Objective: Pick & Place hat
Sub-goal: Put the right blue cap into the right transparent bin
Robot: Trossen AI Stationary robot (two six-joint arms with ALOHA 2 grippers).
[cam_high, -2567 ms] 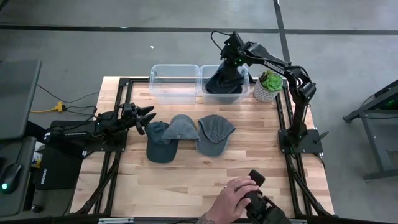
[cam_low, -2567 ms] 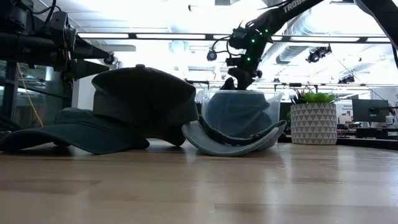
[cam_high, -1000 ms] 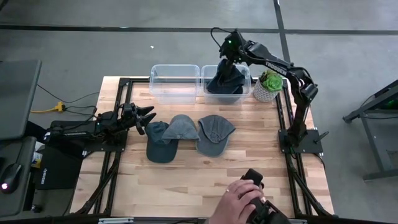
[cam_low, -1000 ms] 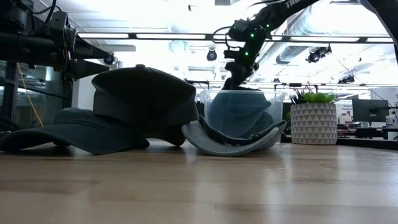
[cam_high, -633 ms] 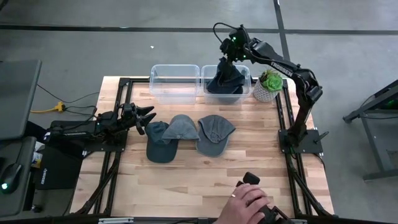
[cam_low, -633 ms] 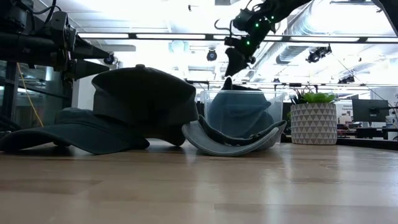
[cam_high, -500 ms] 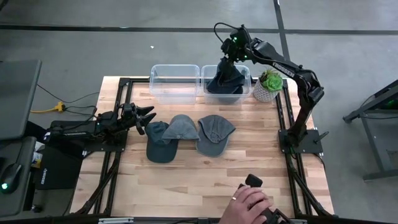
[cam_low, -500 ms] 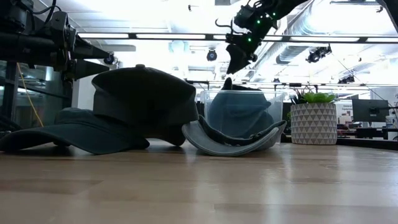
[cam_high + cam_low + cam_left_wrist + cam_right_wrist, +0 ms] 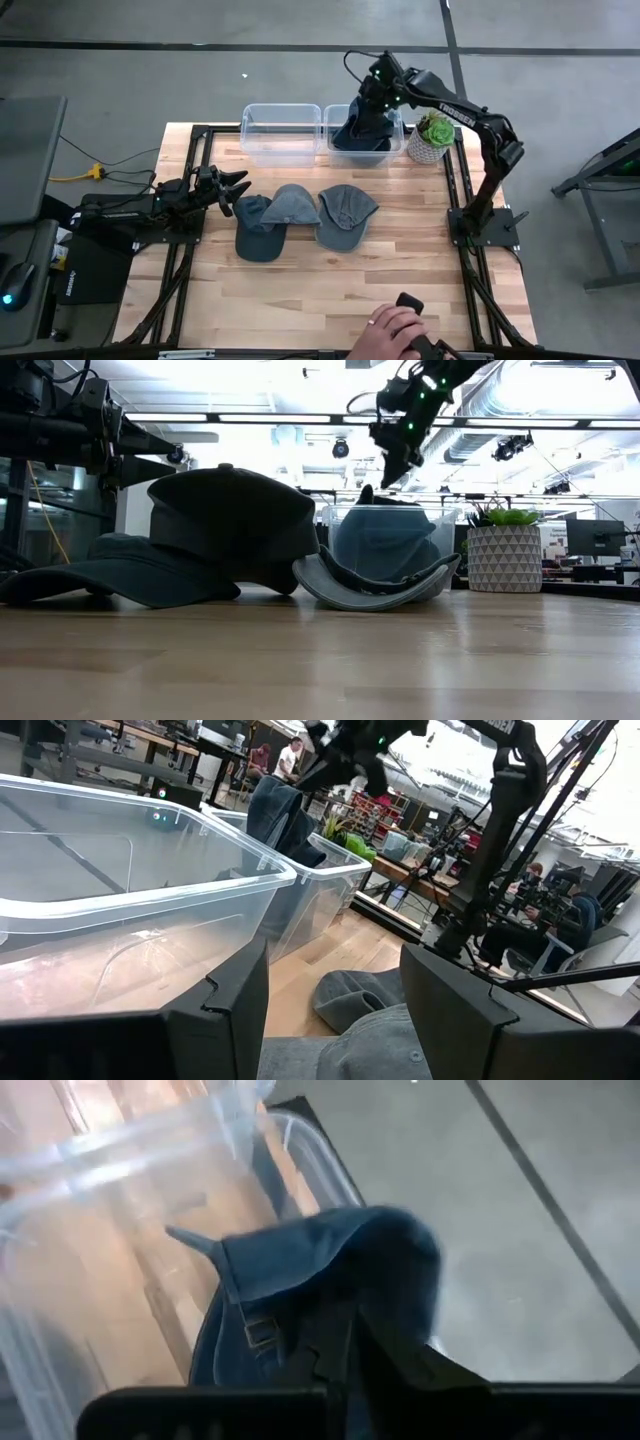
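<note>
The dark blue fabric cap (image 9: pixel 362 135) is being shown lying crumpled inside the right-hand clear plastic bin (image 9: pixel 395 150), which is standing at the far edge of the wooden surface (image 9: pixel 320 290); part of the cap is being seen rising above the bin's rim. The right tool (image 9: pixel 370 96) is being held above this bin, clear of the cap in the low view (image 9: pixel 393 470); its fingers are closed. A second clear plastic bin (image 9: pixel 280 132) is being shown empty of caps, touching the first on its left side.

Near the middle of the surface, three further caps are being displayed in a row: a dark teal cap (image 9: pixel 255 228), a grey-blue cap (image 9: pixel 291 205) partly overlapping it, and a grey cap (image 9: pixel 343 213) lying upside down. The left tool (image 9: pixel 238 191) is being held well above the surface at the left edge, just beside the teal cap, with its fingers spread apart.

A white patterned pot holding a green plant (image 9: pixel 432 137) is standing at the far right corner. At the near edge, a person's hand (image 9: pixel 388 335) is being seen on a dark device.
</note>
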